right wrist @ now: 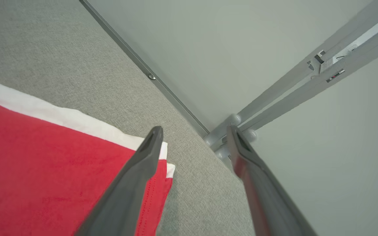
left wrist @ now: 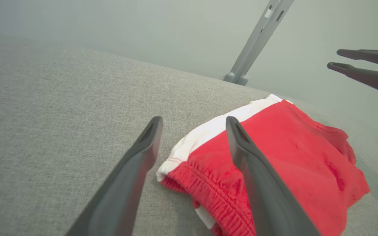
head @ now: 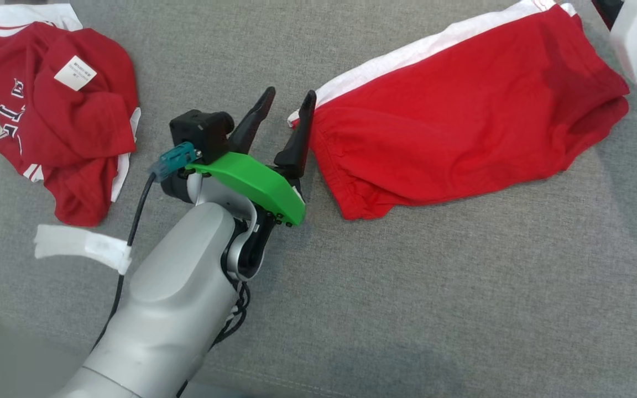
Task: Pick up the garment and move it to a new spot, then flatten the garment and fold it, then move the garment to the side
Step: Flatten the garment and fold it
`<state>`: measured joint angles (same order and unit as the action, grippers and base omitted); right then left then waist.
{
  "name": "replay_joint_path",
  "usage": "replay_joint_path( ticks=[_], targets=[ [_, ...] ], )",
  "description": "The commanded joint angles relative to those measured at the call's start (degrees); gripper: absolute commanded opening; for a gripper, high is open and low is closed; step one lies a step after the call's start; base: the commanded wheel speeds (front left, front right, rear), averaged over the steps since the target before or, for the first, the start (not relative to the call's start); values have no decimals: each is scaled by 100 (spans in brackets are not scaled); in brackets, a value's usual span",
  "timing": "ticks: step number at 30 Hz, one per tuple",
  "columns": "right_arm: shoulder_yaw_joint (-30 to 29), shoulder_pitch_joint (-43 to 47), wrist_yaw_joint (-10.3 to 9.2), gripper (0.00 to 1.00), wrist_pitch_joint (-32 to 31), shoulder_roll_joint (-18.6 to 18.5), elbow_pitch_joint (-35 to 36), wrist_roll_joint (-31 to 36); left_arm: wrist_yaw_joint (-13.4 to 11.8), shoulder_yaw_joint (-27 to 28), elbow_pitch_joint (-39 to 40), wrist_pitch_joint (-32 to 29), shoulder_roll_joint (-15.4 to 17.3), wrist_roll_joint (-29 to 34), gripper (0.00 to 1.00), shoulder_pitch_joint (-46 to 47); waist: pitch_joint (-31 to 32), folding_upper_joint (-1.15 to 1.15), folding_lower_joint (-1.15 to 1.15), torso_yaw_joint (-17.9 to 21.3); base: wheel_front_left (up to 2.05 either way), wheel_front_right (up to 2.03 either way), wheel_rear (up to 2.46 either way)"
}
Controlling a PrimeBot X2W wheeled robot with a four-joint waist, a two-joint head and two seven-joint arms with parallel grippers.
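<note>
The red garment [head: 462, 116] lies just beside the left gripper [head: 290, 93], its waistband at the spread, empty jaws. The right gripper [right wrist: 194, 128], also spread, hovers over the opposite corner.

Left arm: a smooth silver-grey forearm [head: 175, 287] narrows to the wrist, which is capped by a bright green curved cover [head: 252, 185] with small dark screws at its lower edge. A black, boxy camera module [head: 199, 130] joins a teal connector [head: 173, 158], from which a black cable [head: 133, 232] with a white tab [head: 83, 246] trails. Left gripper [head: 290, 94]: two long, dark, tapering fingers, hollowed along their inner faces. Right arm: white housing [head: 631, 38] with dark screws. Right gripper [right wrist: 192, 131]: matching dark grey fingers.
</note>
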<state>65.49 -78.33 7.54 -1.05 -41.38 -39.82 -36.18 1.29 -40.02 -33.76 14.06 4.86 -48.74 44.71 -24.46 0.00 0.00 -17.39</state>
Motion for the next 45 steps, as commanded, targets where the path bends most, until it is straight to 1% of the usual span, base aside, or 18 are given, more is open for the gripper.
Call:
replay_joint_path(
  ticks=[1,2,4,8,11,13,18,20,26,32,39,40,44,45],
  targets=[
    [-71,164,-10,100,57,10,-62,-55,-61,45,38,43,100,113,100,-123,115,0,0,60,0,0,0],
    [-233,272,-10,100,89,37,-149,-123,-116,43,135,82,182,275,100,-171,164,0,0,83,0,0,0],
    [-530,540,-10,100,165,85,-296,-171,-304,180,439,118,293,573,100,-346,278,0,0,126,0,0,0],
    [-1235,1169,-10,100,401,264,-544,-376,-692,603,1418,111,540,1458,100,-1046,484,0,0,201,0,0,0],
    [-1663,1639,-10,100,598,404,-683,-307,-841,895,2120,113,614,1967,100,-1638,641,0,0,250,0,0,0],
    [-1946,1942,-10,100,683,522,-797,-286,-866,1034,2488,113,639,2226,100,-2053,735,0,0,272,0,0,0],
    [-2537,2527,-10,100,780,855,-1043,-208,-786,1263,3166,107,675,2781,100,-2867,887,0,0,293,0,0,0],
    [-2734,2681,-10,100,799,958,-1138,-152,-741,1339,3387,108,641,2962,100,-3147,898,0,0,283,0,0,0],
    [-3342,2849,-9,100,918,1203,-1520,39,-555,1505,3608,108,522,3232,100,-3712,793,0,0,147,0,0,0],
    [-3676,2741,-9,100,830,1427,-1806,362,-358,1660,3593,109,368,3389,100,-3784,653,0,0,11,0,0,0],
    [-3905,2748,-9,100,691,1614,-1992,583,-185,1783,3505,108,233,3498,100,-3763,608,0,0,-24,0,0,0],
    [-3939,2760,-9,96,694,1638,-2010,626,-174,1801,3489,109,215,3517,100,-3765,603,0,0,-23,0,0,0],
    [-4111,2803,-9,95,777,1714,-2083,765,-68,1849,3424,108,154,3561,100,-3793,579,0,0,2,0,0,0],
    [-4151,2809,-9,91,794,1723,-2090,784,-43,1859,3416,108,138,3576,100,-3797,570,0,0,8,0,0,0]
  ],
)
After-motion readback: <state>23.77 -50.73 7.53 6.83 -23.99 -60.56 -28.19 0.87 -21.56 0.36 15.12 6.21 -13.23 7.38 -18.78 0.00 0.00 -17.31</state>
